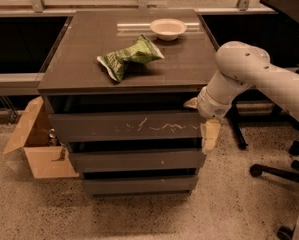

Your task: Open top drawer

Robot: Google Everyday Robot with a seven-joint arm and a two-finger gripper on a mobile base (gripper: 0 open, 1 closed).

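Dominating the scene is a dark three-drawer cabinet (134, 184), its tabletop (189, 69) level with the pale robot arm (249, 74) reaching in from the right. The top drawer (89, 126), scratched across its front, sits directly under the tabletop and looks shut. The claw (209, 131) hangs at that drawer's right end, against or just beside its edge; it is open and holding nothing. The step in hand seems to be finding purchase there; next comes a straight pull outward. A green bag (129, 57) and a bowl (168, 28) rest above.
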